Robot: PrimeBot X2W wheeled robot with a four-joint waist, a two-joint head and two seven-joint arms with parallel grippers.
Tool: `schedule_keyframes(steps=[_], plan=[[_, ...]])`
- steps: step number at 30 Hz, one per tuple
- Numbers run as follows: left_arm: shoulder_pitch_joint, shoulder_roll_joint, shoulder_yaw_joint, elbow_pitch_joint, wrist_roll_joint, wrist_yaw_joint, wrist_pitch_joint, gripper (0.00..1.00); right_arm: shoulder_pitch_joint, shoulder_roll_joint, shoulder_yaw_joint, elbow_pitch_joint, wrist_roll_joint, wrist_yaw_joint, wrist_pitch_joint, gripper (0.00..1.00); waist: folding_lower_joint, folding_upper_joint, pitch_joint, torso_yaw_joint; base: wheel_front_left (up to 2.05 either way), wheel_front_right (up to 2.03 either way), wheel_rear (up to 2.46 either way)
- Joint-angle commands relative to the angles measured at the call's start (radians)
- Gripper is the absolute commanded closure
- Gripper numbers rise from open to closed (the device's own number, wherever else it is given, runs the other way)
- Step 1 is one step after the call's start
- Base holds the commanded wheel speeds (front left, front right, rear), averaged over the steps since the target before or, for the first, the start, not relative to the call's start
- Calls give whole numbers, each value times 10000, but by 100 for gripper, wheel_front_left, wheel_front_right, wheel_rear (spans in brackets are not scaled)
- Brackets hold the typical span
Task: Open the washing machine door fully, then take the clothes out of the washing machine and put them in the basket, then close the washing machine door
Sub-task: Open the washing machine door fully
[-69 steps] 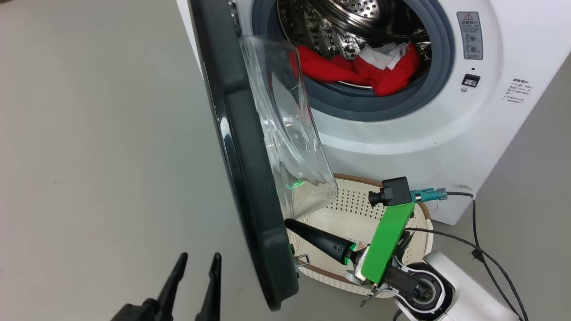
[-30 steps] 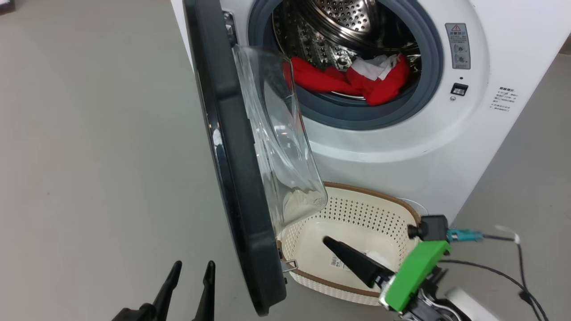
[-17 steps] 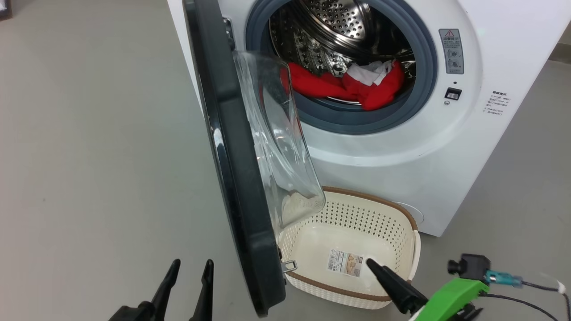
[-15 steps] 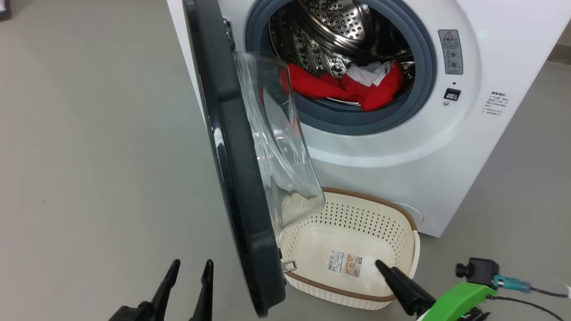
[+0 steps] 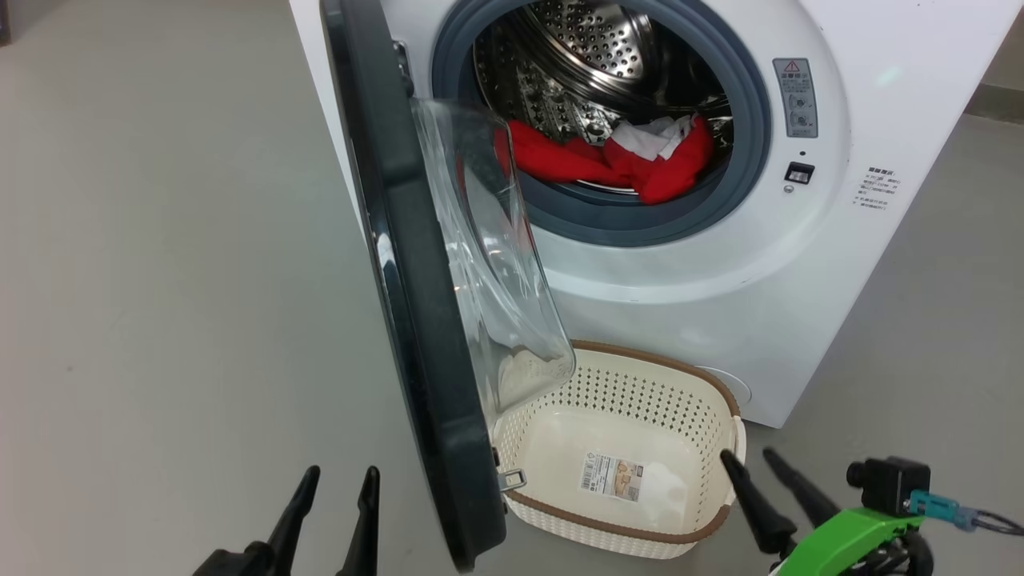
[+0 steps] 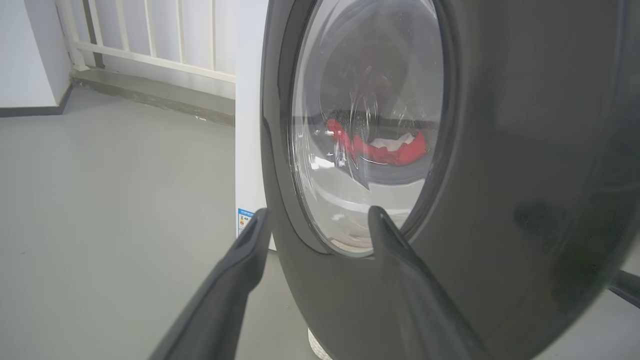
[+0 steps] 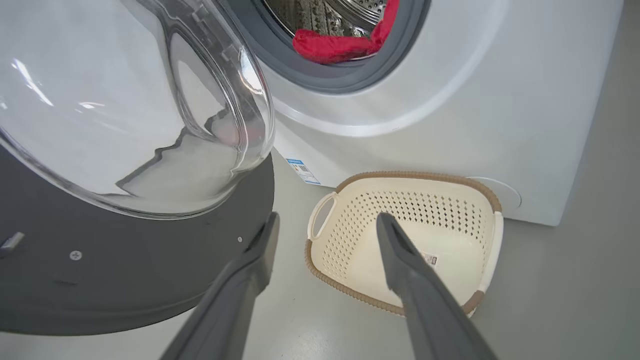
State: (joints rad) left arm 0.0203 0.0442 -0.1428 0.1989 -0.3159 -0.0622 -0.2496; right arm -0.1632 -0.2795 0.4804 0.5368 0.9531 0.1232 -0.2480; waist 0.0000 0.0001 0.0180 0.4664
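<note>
**Head view: right arm backs off, door left jutting edge-on**

The right gripper (image 5: 746, 458) has drawn back from over the basket (image 5: 664, 362) to just past its right end, fingers spread and empty. The left gripper (image 5: 342, 476), likewise spread and empty, sits low on the outer side of the washing machine door (image 5: 416, 320). That door stands out from the washing machine (image 5: 720, 304). Whether it has reached its stop I cannot tell, so the opening step may be unfinished. The clothes (image 5: 608, 164) lie at the drum's (image 5: 592, 48) front lip. The glass bowl (image 5: 496, 264) overhangs the basket's left end, and the door walls the left arm off from the drum. A cable (image 5: 992, 524) trails by the right wrist.
</note>
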Motion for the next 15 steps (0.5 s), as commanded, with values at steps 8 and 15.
schedule_keyframes(steps=[8,15], plan=[[-207,60,339,-228,62,-21,-122,0,960,996,-2492,-1009,-3365,75,-136,0,0,-1,19,23,0,0,0],[-232,60,349,-274,32,-7,-122,0,1593,1783,-3893,-2230,-5388,75,-136,0,0,-1,39,37,0,0,0]])
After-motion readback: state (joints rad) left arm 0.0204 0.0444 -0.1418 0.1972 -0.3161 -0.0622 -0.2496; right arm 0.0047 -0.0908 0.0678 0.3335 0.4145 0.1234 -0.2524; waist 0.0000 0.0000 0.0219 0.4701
